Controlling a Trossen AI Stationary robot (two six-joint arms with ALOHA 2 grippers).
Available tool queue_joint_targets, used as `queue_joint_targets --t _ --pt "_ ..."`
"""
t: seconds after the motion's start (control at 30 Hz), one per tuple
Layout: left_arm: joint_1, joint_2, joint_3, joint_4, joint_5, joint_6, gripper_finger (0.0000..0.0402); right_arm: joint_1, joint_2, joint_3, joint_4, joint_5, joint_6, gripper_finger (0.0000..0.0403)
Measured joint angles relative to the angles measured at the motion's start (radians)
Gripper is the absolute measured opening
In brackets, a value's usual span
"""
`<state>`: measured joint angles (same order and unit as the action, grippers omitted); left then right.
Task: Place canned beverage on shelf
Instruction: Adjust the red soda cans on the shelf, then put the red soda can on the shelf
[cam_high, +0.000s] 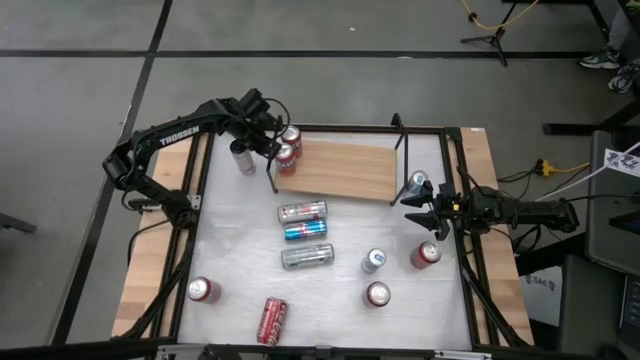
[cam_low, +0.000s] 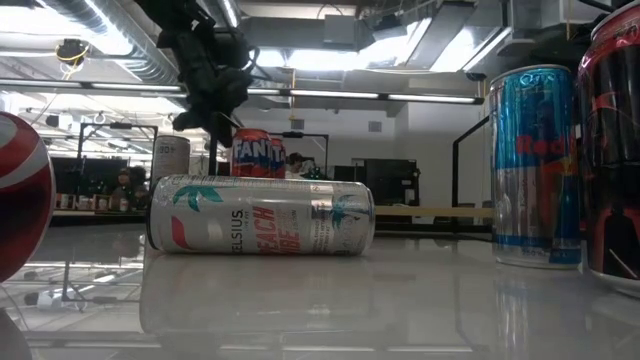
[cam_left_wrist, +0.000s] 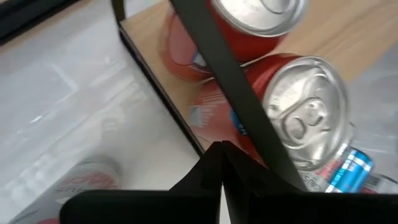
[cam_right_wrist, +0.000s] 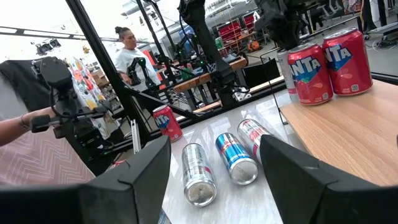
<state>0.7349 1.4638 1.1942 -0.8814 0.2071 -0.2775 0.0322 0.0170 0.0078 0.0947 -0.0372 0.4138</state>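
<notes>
While two red cans (cam_high: 288, 146) already stand at the left end of the shelf (cam_high: 340, 170), the left gripper (cam_high: 270, 122) hovers just over them with its fingers closed and nothing between them (the wrist view shows only can tops and the black bracket rod beyond the tips). The right gripper (cam_high: 425, 208) waits near the shelf's right end, fingers apart and empty. The step in hand looks like a retreat from the placed cans, and it is best done by lifting straight up, clear of the bracket, before swinging toward the next can; any sideways drift could tip the pair or catch the rod. The next pick might be the lying cans (cam_high: 303, 232) in the middle of the surface (cam_high: 240, 250), which would need righting. Legible writing: "TROSSEN" on the left arm, "FANTA" on the red shelf cans, "CELSIUS" with "PEACH" on the lying white can (cam_low: 261, 215), and part of "Red Bull" on a blue and silver can (cam_low: 537, 165)
</notes>
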Motion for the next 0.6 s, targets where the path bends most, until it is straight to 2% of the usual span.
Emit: queue_joint_targets --t 0.23,0.47,0.6 --pt "0.000 -0.065 0.000 -0.006 -0.044 0.026 0.0000 0.000 0.000 0.000 0.000 0.000 0.000 0.0239" --pt "-0.008 -0.226 0.000 -0.008 -0.063 0.024 0.0000 0.000 0.000 0.000 0.000 0.000 0.000 0.0239" --pt "-0.074 -0.325 0.000 -0.014 -0.037 -0.009 0.0000 0.000 0.000 0.000 0.000 0.000 0.000 0.0239"
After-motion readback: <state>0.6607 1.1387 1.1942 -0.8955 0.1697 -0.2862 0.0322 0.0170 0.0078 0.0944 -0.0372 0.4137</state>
